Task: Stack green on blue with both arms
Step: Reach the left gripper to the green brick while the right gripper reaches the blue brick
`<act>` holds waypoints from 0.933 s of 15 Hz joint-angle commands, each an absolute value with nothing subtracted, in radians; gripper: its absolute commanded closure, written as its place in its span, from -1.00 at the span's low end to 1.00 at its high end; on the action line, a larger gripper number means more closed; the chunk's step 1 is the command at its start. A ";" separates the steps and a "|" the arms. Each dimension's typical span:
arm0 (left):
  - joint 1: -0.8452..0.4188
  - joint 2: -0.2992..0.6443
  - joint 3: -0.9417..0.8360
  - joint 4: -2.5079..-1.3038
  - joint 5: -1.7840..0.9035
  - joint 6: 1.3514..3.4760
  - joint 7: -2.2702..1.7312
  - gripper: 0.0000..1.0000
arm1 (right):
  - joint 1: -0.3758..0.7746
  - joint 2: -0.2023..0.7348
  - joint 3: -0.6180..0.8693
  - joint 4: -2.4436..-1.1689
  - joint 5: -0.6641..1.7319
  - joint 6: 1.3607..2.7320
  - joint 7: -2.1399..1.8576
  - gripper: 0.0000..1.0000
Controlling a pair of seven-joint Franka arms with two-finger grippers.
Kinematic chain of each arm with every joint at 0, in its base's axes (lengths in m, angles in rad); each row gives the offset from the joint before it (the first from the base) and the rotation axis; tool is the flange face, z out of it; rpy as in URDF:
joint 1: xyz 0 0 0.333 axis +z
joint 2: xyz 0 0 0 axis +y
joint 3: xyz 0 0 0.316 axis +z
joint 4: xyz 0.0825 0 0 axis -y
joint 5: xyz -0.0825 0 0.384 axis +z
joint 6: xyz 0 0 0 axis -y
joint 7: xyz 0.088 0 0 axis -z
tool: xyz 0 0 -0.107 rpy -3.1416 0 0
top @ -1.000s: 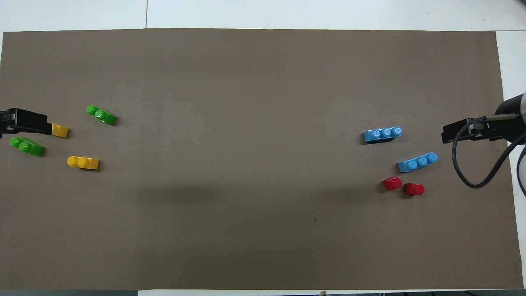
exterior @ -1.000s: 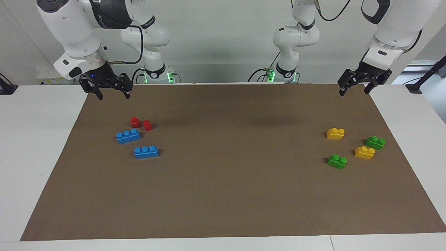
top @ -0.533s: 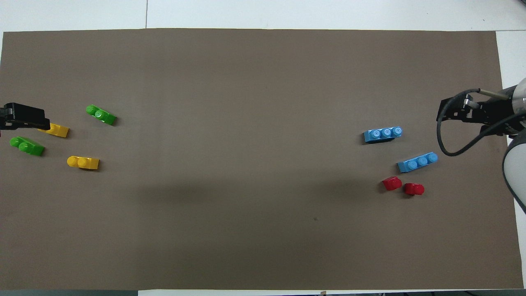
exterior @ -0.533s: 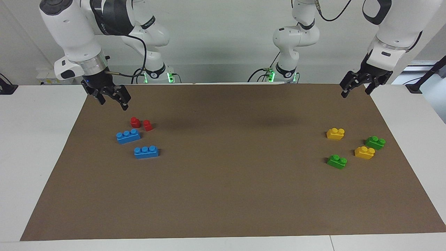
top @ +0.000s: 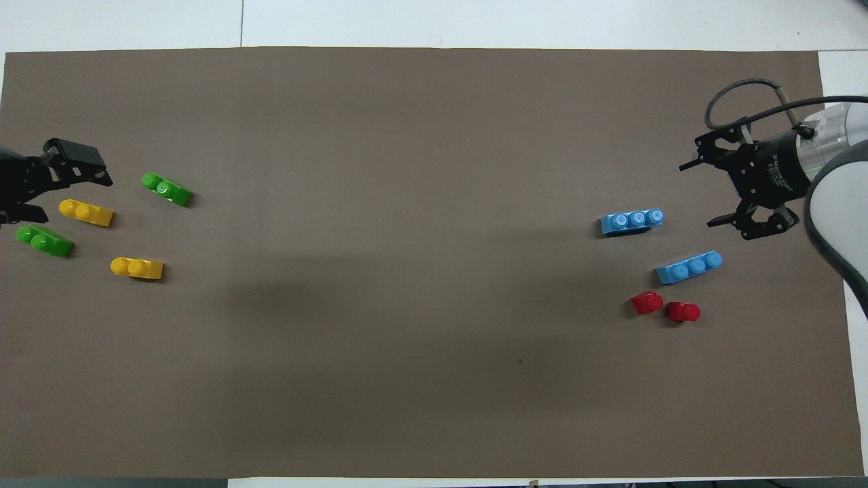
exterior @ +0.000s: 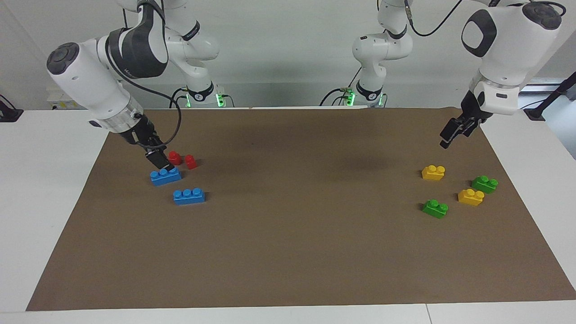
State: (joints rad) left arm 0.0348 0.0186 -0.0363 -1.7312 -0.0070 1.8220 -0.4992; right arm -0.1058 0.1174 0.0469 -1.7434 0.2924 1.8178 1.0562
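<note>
Two blue three-stud bricks lie at the right arm's end: one nearer the robots (exterior: 165, 175) (top: 689, 266), one farther (exterior: 189, 196) (top: 632, 221). Two green two-stud bricks lie at the left arm's end: one (exterior: 435, 209) (top: 167, 189) farther from the robots, one (exterior: 484, 183) (top: 45, 240) nearer the mat's edge. My right gripper (exterior: 162, 163) (top: 698, 193) is open and empty, raised over the mat near the blue bricks. My left gripper (exterior: 450, 135) (top: 77, 200) is open and empty, raised over the mat near the green and yellow bricks.
Two small red bricks (exterior: 174, 157) (exterior: 191, 161) lie close beside the nearer blue brick, on its robot side. Two yellow two-stud bricks (exterior: 433, 172) (exterior: 470, 197) lie among the green ones. All rest on a brown mat (exterior: 288, 243).
My right gripper has come down and forward from the mat's robot-side edge toward the blue bricks. My left gripper has lowered and turned toward the green and yellow bricks. No brick has moved.
</note>
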 commanded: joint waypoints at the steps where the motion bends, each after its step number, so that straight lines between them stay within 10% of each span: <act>1: 0.057 0.092 -0.034 -1.743 -0.037 1.906 -0.615 -1.00 | -0.161 0.170 0.052 -1.744 0.362 1.859 1.094 -0.89; 14: 0.104 0.371 -0.032 -1.710 -0.058 2.204 -0.929 -1.00 | -0.184 0.316 0.054 -1.832 0.443 1.944 1.072 -0.89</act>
State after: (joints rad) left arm 0.0995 0.3291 -0.0286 -1.7400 -0.0411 2.1681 -0.8894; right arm -0.1755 0.2979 0.0494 -1.8245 0.4224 1.9272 1.0876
